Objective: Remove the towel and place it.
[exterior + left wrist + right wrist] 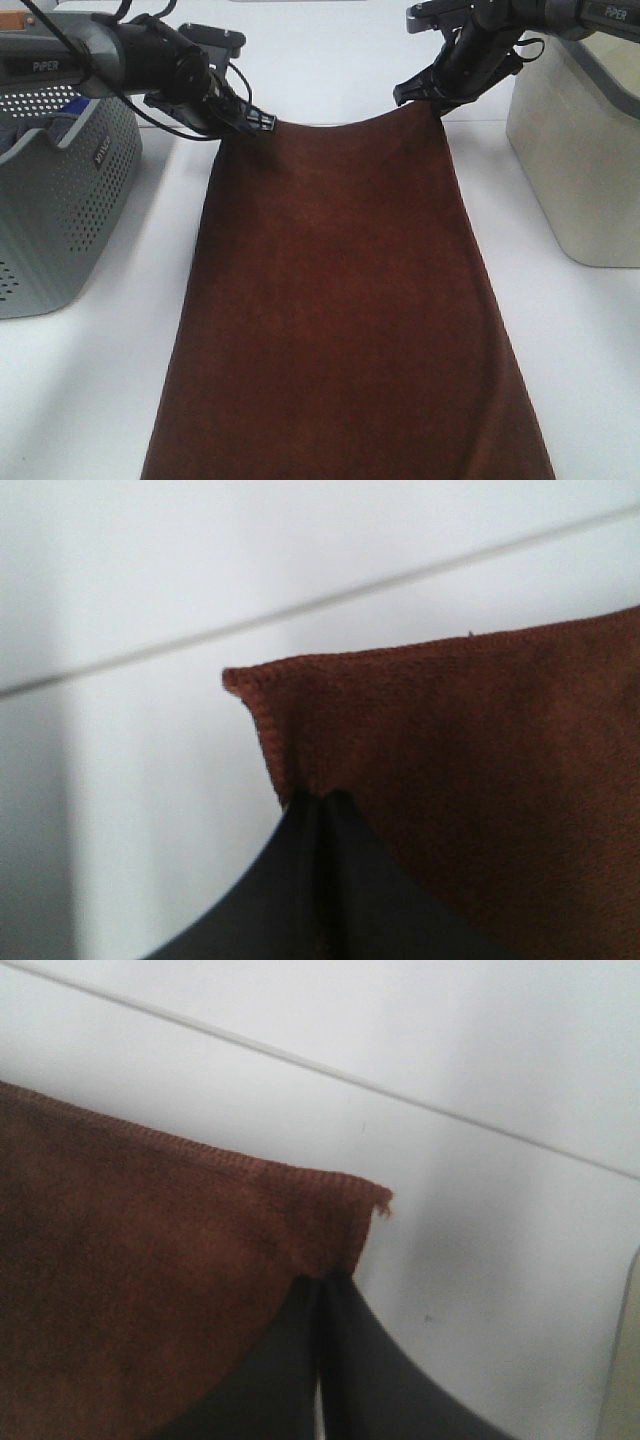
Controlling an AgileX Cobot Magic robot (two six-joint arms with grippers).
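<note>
- Two corners of the large maroon plush towel [345, 310] were already pinched, so the grasp looked done; laying its far edge down and letting go remained.
- Just right of the perforated grey plastic basket [60, 200], the left gripper [258, 122] was clamped on the towel's far left corner.
- Between basket and beige bin [580, 150], the hemmed, unwrinkled towel lay spread over the white table [590, 380].
- Further right of the basket, the right gripper [422, 95] was clamped on the other far corner.

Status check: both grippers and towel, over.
Left gripper shut on towel corner. Right gripper shut on opposite corner. Towel stretched between them, nothing blocking.
</note>
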